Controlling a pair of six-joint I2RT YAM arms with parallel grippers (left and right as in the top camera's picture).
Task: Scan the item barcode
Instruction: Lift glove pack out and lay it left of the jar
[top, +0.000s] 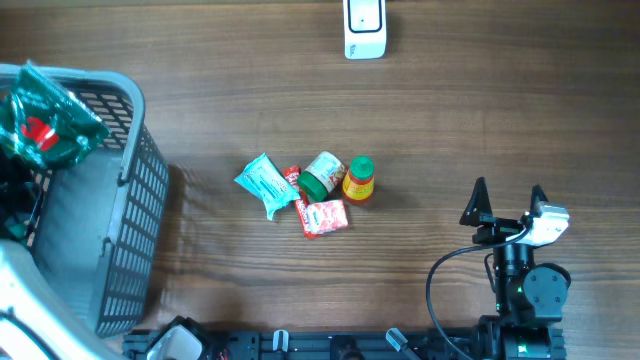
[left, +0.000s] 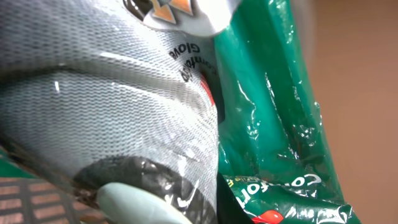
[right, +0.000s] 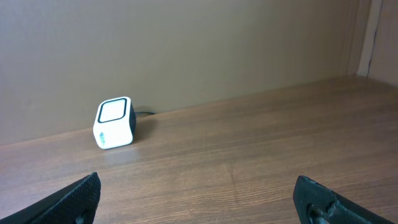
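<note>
At the upper left, over the grey basket, the left end effector is clamped on the green glove packet, while the right end effector, lower right, stands apart above the desk.

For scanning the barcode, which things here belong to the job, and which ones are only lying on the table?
Belong to the job:
- green glove packet, up at the basket
- white scanner

Only lying about:
- teal packet
- red packet
- green-lidded can
- yellow bottle
</note>
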